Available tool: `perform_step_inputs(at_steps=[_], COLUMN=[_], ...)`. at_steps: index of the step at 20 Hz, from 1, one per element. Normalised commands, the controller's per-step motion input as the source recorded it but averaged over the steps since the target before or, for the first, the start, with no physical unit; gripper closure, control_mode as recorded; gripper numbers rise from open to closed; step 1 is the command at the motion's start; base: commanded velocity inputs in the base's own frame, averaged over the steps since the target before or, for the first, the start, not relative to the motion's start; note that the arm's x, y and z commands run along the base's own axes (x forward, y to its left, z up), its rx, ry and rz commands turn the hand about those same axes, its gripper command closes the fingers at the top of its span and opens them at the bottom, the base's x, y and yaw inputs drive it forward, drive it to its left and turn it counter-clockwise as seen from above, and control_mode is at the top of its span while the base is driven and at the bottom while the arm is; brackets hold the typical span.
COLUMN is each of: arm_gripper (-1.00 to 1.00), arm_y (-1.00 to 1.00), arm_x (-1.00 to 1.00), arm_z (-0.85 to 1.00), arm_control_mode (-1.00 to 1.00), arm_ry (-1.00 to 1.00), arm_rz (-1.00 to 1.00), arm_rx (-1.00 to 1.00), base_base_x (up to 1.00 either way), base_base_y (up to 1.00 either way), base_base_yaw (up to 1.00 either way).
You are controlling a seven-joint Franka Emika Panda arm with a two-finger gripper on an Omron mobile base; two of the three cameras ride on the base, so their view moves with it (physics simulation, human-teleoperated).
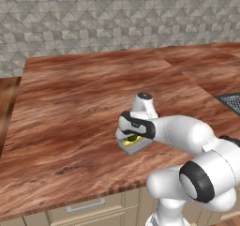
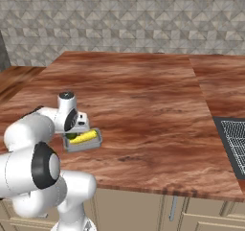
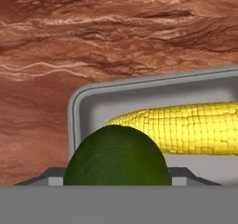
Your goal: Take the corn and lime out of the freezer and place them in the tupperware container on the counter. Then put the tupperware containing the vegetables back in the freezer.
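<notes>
The grey tupperware container [image 3: 88, 102] sits on the reddish-brown counter [image 3: 93, 32] near its front edge. The yellow corn [image 3: 186, 128] lies across the tray. The dark green lime [image 3: 116, 155] sits at the tray's near wall, dead centre under my hand, between my fingertips. In the left base view my gripper [image 1: 132, 137] reaches down into the container [image 1: 137, 148], with the corn [image 1: 133, 139] showing under it. The right base view shows the gripper [image 2: 74, 132] over the container [image 2: 85, 145], the corn [image 2: 85, 138] and the lime [image 2: 72, 136]. The jaws seem shut on the lime.
A dark stove grate [image 1: 232, 101] [image 2: 232, 141] lies at the counter's right. Beige drawers [image 1: 84, 206] with silver handles run under the front edge. A grey tiled wall [image 2: 124, 19] backs the counter, with wide bare wood behind the tray.
</notes>
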Motion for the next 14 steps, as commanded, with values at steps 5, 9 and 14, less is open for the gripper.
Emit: perform_step_inputs(at_steps=[5, 9, 14], arm_gripper=[1.00, 1.00, 1.00], arm_y=[-0.21, -0.30, -0.02], arm_x=[-0.20, 0.05, 0.28], arm_z=[0.00, -0.10, -0.13], arm_control_mode=[-1.00, -1.00, -1.00], arm_ry=[-0.06, 0.00, 0.00], arm_rz=[0.00, 0.00, 0.00], arm_rx=[0.00, 0.00, 0.00], base_base_x=[0.00, 0.00, 0.00], base_base_y=[0.00, 0.00, 0.00], base_base_yaw=[0.00, 0.00, 0.00])
